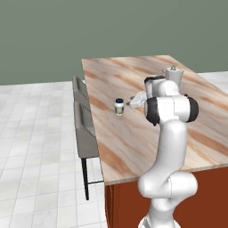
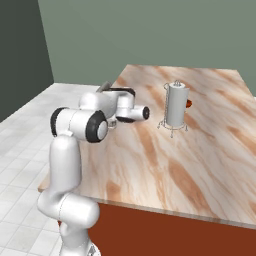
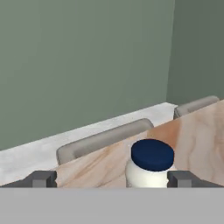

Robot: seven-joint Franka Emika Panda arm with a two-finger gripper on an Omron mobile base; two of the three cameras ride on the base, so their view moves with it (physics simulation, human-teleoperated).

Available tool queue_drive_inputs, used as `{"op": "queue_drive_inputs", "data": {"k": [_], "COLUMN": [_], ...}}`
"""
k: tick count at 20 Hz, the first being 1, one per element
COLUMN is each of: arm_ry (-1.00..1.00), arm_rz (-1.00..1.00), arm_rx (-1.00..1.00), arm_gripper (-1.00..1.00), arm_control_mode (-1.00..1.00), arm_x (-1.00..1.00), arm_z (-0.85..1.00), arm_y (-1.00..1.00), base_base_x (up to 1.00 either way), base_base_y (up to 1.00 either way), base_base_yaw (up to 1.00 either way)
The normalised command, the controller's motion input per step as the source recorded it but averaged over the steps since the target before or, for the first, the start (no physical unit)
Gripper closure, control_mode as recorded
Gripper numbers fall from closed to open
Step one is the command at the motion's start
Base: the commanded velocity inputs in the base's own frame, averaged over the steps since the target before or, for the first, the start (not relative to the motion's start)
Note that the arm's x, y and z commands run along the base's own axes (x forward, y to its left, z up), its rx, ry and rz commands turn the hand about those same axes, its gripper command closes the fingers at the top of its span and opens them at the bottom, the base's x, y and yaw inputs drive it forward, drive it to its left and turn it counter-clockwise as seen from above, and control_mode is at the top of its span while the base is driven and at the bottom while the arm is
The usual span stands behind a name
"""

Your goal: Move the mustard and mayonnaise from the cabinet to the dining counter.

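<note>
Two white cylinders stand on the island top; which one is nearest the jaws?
The mayonnaise, the squat white jar with the dark blue lid, standing just ahead of the open gripper. The tall paper-towel roll in its wire holder stands farther along the dining counter.

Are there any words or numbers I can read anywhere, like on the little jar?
None can be read.
The mayonnaise jar on the dining counter has a pale label, but it is too small and blurred to read.
The paper-towel roll shows no writing.
</note>
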Motion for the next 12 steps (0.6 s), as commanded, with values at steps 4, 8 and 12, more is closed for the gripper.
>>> {"op": "queue_drive_inputs", "data": {"k": [4, 8, 12], "arm_ry": [0.05, 0.05, 0.07], "arm_rz": [-0.15, -0.16, -0.13], "arm_rx": [-0.14, -0.14, -0.1], "arm_gripper": [-1.0, -1.0, -1.0], "arm_control_mode": [-1.0, -1.0, -1.0], "arm_x": [-0.53, -0.46, -0.45], "arm_z": [0.31, 0.37, 0.47], "arm_y": [0.07, 0.05, 0.01], "base_base_x": [0.0, 0.0, 0.0], "base_base_y": [0.0, 0.0, 0.0], "base_base_yaw": [0.0, 0.0, 0.0]}}
